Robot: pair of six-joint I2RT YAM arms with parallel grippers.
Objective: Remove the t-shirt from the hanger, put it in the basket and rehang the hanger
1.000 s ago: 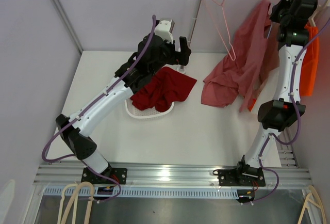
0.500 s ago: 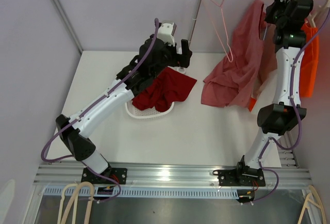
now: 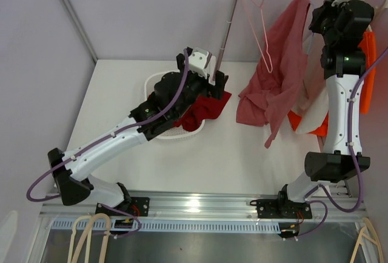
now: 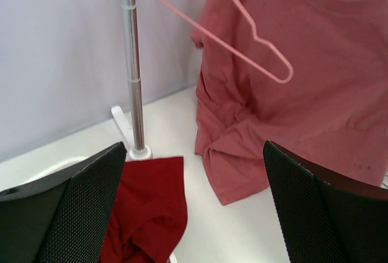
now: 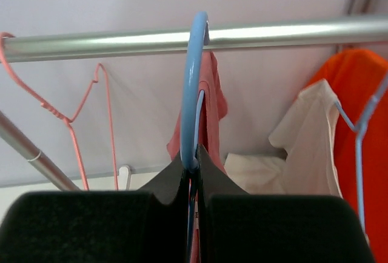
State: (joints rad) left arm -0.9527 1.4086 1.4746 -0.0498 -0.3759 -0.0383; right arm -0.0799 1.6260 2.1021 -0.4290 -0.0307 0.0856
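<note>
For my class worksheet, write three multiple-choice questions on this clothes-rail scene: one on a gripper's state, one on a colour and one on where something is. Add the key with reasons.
1. How is the left gripper?
A) shut, empty
B) open, empty
C) out of sight

2. What colour is the hanger pinched by the right gripper?
A) pink
B) white
C) blue

3. Where is the empty pink hanger?
A) hooked on the rail
B) in the left gripper
C) in the right gripper

Key:
1 B, its fingers stand wide apart with nothing between them.
2 C, the blue hanger rises from the shut jaws up to the rail.
3 A, it dangles from the rail, clear of both grippers.
</note>
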